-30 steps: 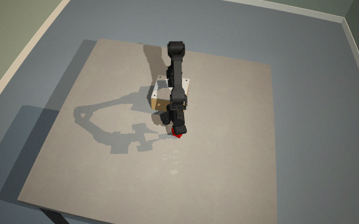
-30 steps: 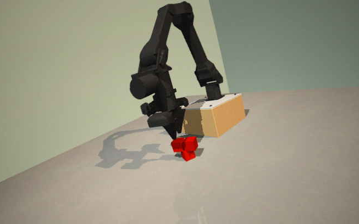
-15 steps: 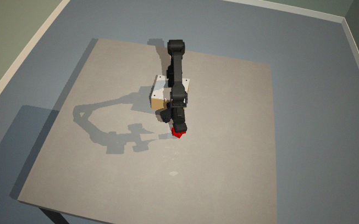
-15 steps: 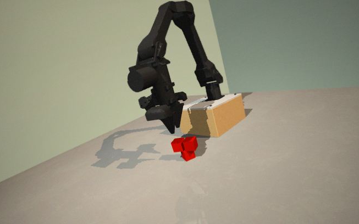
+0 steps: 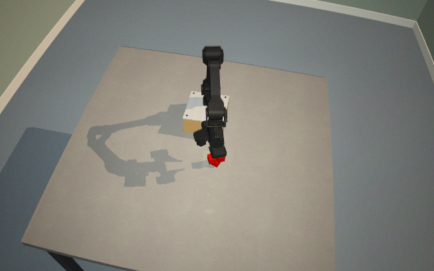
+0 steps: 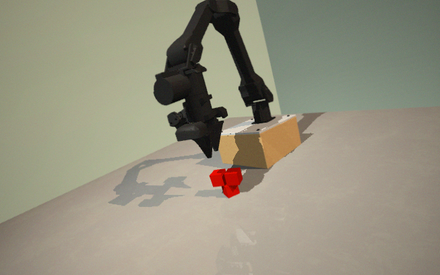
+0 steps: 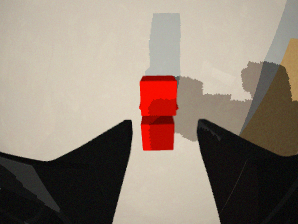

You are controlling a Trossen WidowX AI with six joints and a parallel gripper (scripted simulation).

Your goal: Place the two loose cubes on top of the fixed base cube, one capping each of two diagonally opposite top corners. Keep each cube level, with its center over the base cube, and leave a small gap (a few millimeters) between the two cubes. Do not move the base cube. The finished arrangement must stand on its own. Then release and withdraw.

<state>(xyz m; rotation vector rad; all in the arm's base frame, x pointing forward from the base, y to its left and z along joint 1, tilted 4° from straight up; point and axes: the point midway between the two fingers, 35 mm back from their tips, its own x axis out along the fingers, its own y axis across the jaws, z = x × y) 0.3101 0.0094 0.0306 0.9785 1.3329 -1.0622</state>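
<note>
The red base cube point(image 6: 230, 192) point(image 5: 215, 163) stands on the table, turned with a corner forward, mostly hidden under two red cubes. The left loose cube point(image 6: 217, 179) point(image 7: 158, 92) and the right loose cube point(image 6: 234, 176) point(image 7: 158, 138) sit on top of it side by side and look level. A narrow gap shows between them in the exterior view; its exact width is unclear. My gripper point(image 6: 212, 154) point(image 7: 165, 125) is open and empty above the cubes, clear of them. In the top view the arm hides its fingertips and part of the cubes.
The wooden box point(image 5: 192, 125) point(image 6: 282, 139) with a white top plate carries my arm and stands close behind the cubes. The arm point(image 5: 215, 80) point(image 6: 243, 54) arches over it. Shadows of the arm fall on the table point(image 5: 262, 202) point(image 6: 112, 238) to the left.
</note>
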